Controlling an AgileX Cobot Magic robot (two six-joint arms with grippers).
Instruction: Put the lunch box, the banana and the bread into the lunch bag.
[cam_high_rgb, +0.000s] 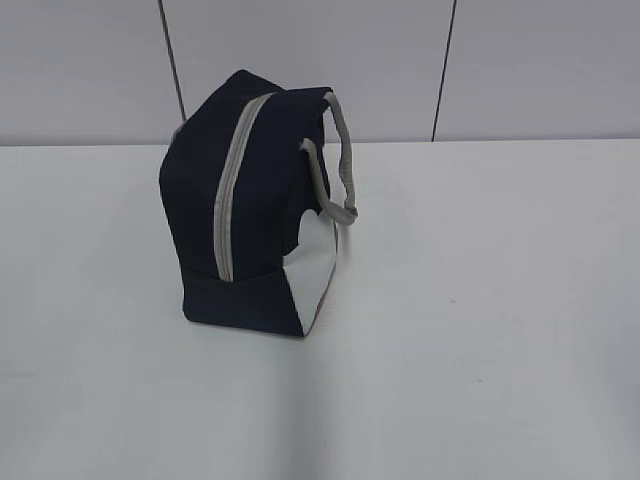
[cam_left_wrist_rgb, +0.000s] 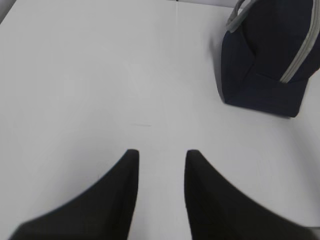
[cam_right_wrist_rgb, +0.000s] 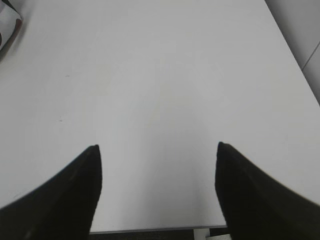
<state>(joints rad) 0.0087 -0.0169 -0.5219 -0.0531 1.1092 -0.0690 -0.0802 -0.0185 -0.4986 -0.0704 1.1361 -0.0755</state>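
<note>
The dark navy lunch bag (cam_high_rgb: 255, 205) stands upright on the white table, left of centre, its grey zipper (cam_high_rgb: 232, 185) closed and its grey strap handles (cam_high_rgb: 340, 160) on the right side. It also shows in the left wrist view (cam_left_wrist_rgb: 270, 60) at the upper right. The lunch box, the banana and the bread are out of view. My left gripper (cam_left_wrist_rgb: 160, 155) is open and empty over bare table, well short of the bag. My right gripper (cam_right_wrist_rgb: 157, 150) is wide open and empty near the table's edge. Neither gripper shows in the exterior view.
The white table (cam_high_rgb: 480, 320) stretches around the bag. A grey panelled wall (cam_high_rgb: 520, 60) stands behind it. The table's edge (cam_right_wrist_rgb: 150, 231) lies just under my right gripper. A corner of the bag's white panel (cam_right_wrist_rgb: 7, 30) shows at the upper left of the right wrist view.
</note>
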